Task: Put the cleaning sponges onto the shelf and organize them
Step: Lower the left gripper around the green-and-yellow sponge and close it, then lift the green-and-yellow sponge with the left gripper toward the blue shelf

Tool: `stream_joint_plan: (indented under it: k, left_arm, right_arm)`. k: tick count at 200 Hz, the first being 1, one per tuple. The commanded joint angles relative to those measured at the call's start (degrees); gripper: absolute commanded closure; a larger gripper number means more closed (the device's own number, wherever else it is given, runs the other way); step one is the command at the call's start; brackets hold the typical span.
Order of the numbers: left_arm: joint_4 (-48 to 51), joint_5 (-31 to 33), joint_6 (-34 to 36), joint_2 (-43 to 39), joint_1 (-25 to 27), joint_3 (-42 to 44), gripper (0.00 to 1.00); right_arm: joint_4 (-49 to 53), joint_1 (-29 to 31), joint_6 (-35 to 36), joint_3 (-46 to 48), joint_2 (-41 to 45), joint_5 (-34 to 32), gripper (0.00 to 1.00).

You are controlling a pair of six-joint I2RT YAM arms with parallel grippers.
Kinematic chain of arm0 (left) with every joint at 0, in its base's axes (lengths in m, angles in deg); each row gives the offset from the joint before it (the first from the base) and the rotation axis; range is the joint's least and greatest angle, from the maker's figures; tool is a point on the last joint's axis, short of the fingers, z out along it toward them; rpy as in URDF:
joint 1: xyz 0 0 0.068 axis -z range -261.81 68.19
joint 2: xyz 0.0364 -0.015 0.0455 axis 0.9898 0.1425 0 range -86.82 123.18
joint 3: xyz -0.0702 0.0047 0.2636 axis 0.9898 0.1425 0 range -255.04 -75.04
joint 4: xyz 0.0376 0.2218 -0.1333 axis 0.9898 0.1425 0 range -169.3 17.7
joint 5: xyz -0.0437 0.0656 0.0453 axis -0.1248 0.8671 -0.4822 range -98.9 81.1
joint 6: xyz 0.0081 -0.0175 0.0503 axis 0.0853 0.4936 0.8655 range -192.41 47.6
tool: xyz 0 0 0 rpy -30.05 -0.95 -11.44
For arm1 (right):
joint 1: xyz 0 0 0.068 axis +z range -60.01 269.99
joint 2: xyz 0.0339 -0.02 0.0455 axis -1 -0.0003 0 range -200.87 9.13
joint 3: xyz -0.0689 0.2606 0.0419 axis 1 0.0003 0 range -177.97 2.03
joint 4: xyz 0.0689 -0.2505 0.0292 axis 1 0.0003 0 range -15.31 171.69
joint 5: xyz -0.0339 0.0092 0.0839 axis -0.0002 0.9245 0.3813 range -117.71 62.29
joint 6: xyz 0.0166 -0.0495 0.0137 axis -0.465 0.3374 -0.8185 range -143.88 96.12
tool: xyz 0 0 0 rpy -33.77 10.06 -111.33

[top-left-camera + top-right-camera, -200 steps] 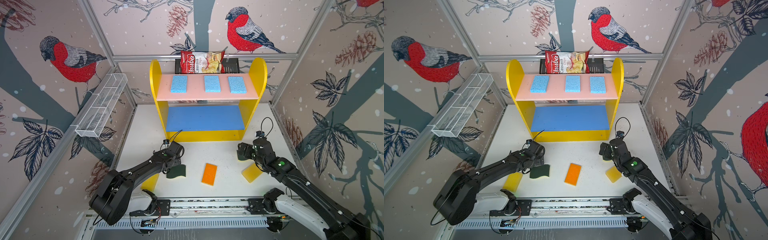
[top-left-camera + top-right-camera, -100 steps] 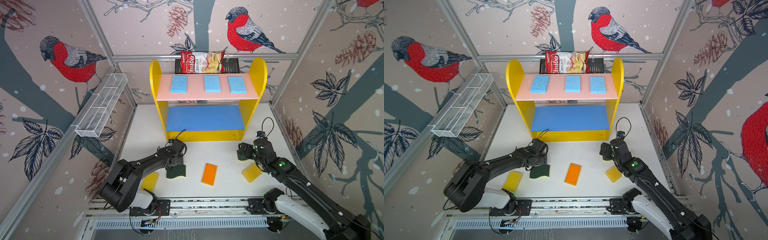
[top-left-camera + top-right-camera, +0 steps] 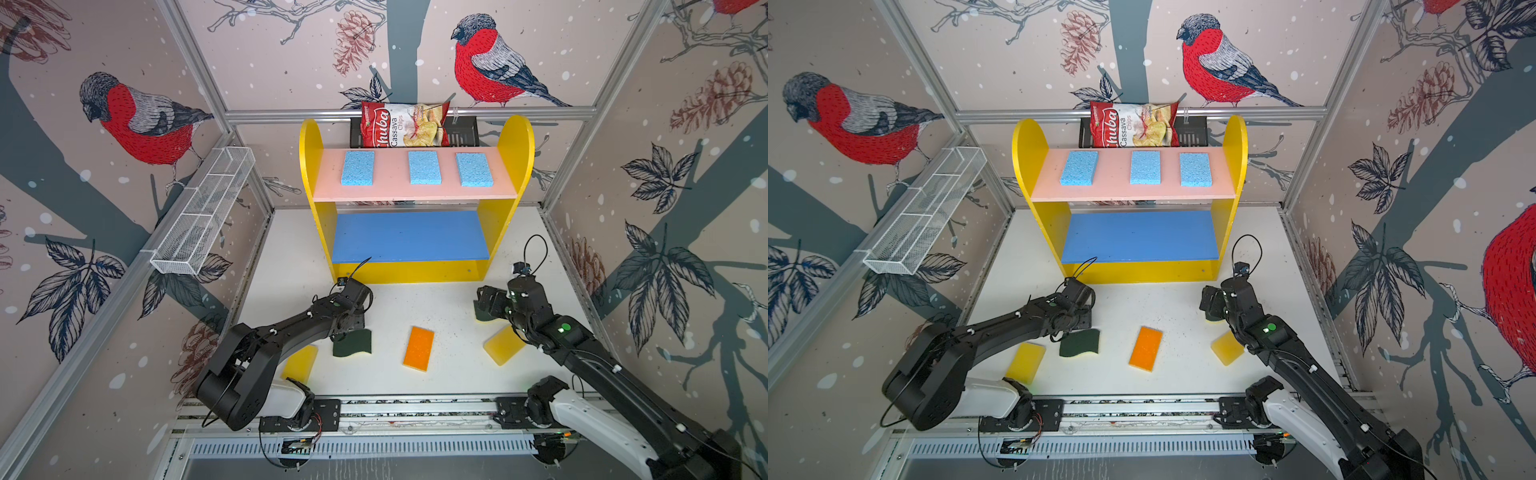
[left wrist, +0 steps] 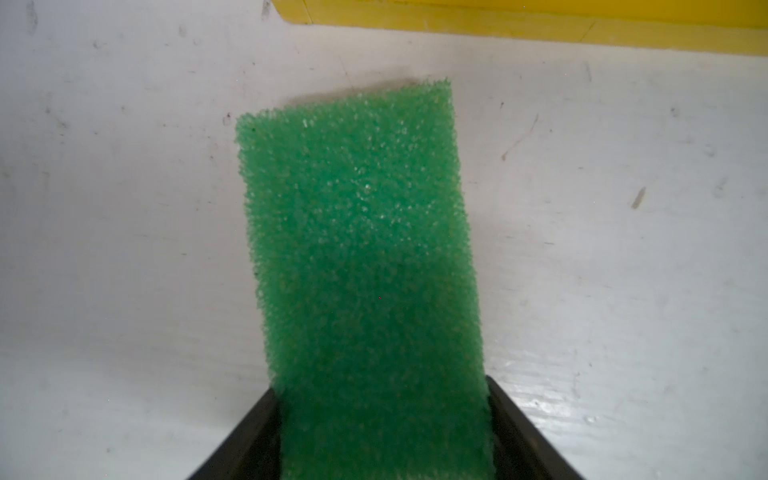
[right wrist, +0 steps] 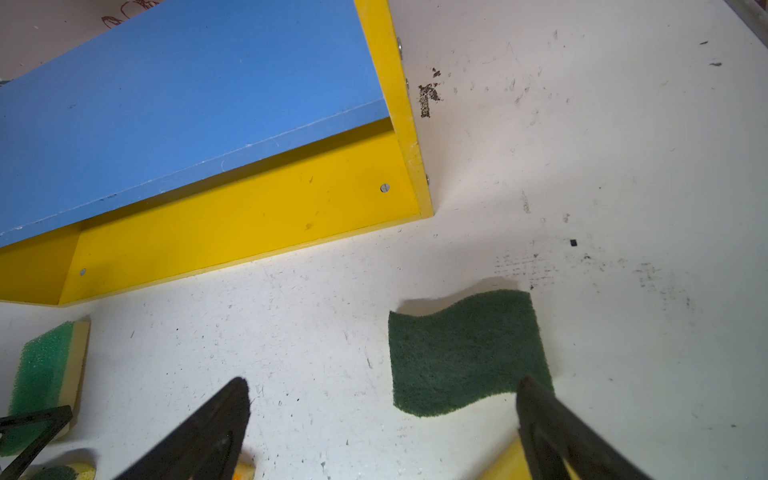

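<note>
Three light blue sponges lie in a row on the pink board of the shelf. In front of its yellow base my left gripper is shut on a green-topped sponge that rests on the table; the arm hides it in both top views. On the table lie a wavy dark green sponge, an orange-topped one and two yellow ones. My right gripper is open and empty, well above the table near a second wavy dark green sponge.
A red chips bag leans in a black rack behind the shelf. A white wire basket hangs on the left wall. The arms' rail runs along the table's front edge. The shelf's blue board is bare.
My left gripper's jaws have narrowed onto the green-topped sponge, and the left arm's elbow has swung in toward the middle. The right arm has not moved.
</note>
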Motion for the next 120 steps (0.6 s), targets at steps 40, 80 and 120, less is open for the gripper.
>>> stream_joint_plan:
  k: [40, 80, 120]
  left_arm:
    - [-3.62, -6.28, 3.51, -1.25, 2.67, 0.61, 0.32]
    - [-4.05, -5.53, 3.83, 0.24, 6.66, -1.00, 0.33]
    - [-6.13, -5.85, 3.31, 2.74, 8.15, -2.35, 0.33]
  right_arm:
    - [-1.06, 0.01, -0.29, 0.05, 0.33, 0.68, 0.00]
    - [-1.22, 0.03, -0.64, 0.05, 0.29, 1.19, 0.00]
    - [-0.90, 0.02, -0.86, 0.08, 0.70, 1.28, 0.01]
